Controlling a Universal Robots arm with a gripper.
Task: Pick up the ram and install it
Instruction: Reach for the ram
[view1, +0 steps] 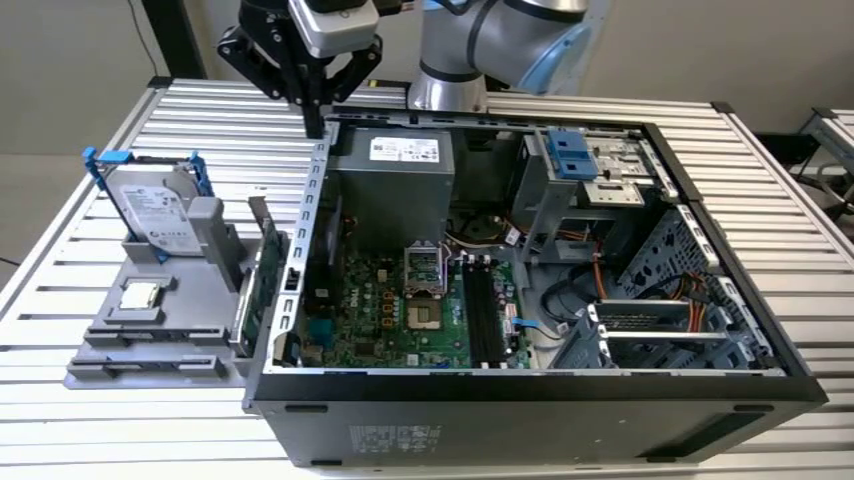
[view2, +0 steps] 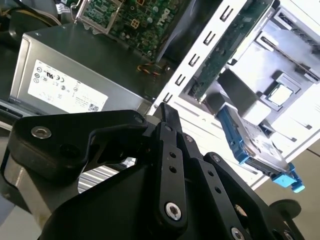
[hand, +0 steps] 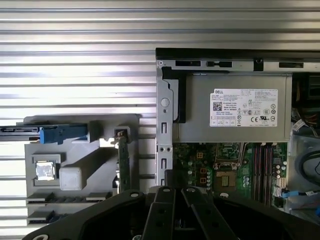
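Ribbed aluminium tabletop (view1: 107, 440) under everything. Nearest in the exterior view: open black desktop computer case (view1: 534, 388) laid on its side, green motherboard (view1: 400, 325) bared inside, long black memory slots (view1: 483, 310) seemingly unfilled. Just beside the case, toward the exterior view's left: grey plastic parts fixture (view1: 160, 350), carrying a silver hard drive in a blue frame (view1: 154, 210) upright at its far end. In a long slotted holder at the fixture's near end, standing on its long edge: long, thin circuit-board stick, the ram (view1: 268, 285), outside the case, untouched.

Step in hand, by judgement: the reach toward the pick-up, with the install not begun. Calls, most likely, for squaring up over the stick's thin top edge, spreading wide enough to straddle it, and coming down straight without clipping the case wall or the drive frame.

Farther back: black two-finger gripper (view1: 315, 125) hanging above the case's far corner on the fixture side, well apart from the ram and higher than it, near the grey boxed power supply (view1: 394, 180). Its fingers (view2: 169, 150) pressed together to a narrow tip, as far as can be judged from both wrist views; nothing gripped, nothing touched. Behind that, silver-and-blue robot arm (view1: 461, 60).
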